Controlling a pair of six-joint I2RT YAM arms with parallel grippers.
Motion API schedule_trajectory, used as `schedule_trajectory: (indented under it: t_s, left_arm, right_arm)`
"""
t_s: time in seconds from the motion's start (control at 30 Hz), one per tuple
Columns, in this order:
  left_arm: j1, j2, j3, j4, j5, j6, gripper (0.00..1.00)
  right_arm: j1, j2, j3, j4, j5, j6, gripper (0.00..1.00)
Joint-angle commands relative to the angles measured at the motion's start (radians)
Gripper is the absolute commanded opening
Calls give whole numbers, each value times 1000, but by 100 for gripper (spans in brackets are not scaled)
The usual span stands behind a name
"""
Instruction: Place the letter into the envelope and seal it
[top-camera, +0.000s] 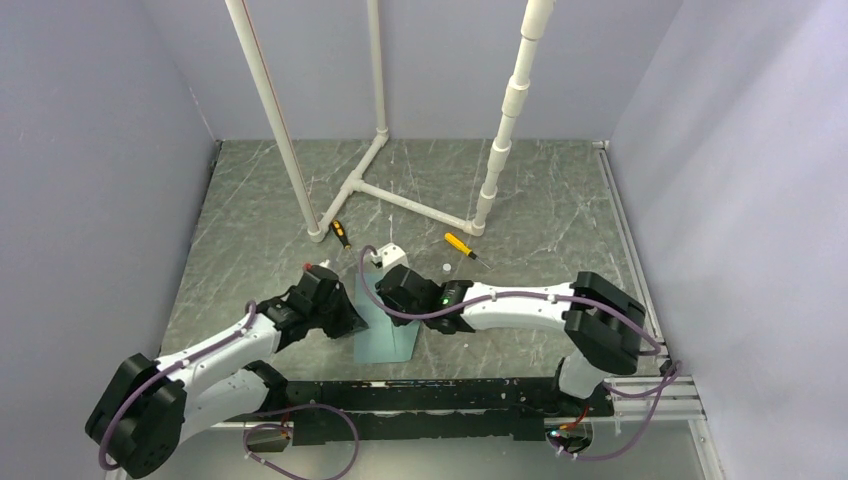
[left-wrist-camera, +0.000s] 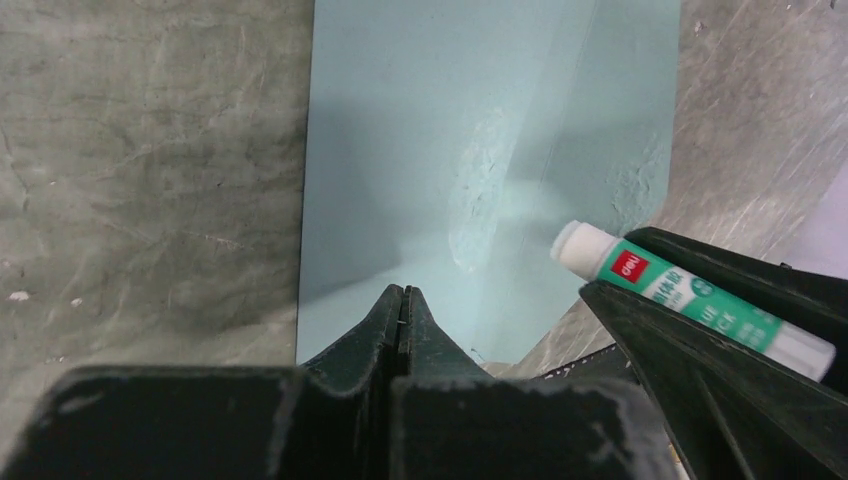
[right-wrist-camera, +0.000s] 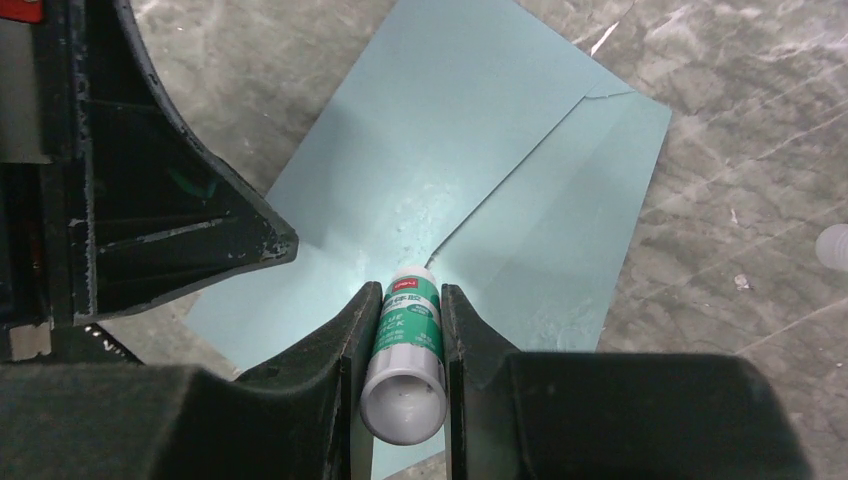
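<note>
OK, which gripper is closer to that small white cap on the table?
Right. The right gripper, holding the glue stick over the envelope, is just beside the small white cap. The left gripper, shut, is at the envelope's opposite edge, farther away.

Grey marble tabletop (top-camera: 540, 190) w/ lilac walls (top-camera: 90, 150), white PVC frame (top-camera: 410, 204)

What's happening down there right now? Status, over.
Left claw shut, tips over the envelope. Right claw shut on glue stick, glue smeared on envelope. Letter not in sight. Claws close together.

matt paper envelope (right-wrist-camera: 450, 130) (shiny smears) on stone-look table (right-wrist-camera: 750, 150)
</note>
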Motion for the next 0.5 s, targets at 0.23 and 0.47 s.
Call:
schedule_trajectory:
  t_s: [0.23,0.47]
  left_arm:
    - [-1,65,-117,230,68,-75,2]
    - [-1,39,-127,141,28,-80,2]
  right_arm:
    - [6,104,44,126,-52,22,0]
    - [12,146,54,115,-16,21,0]
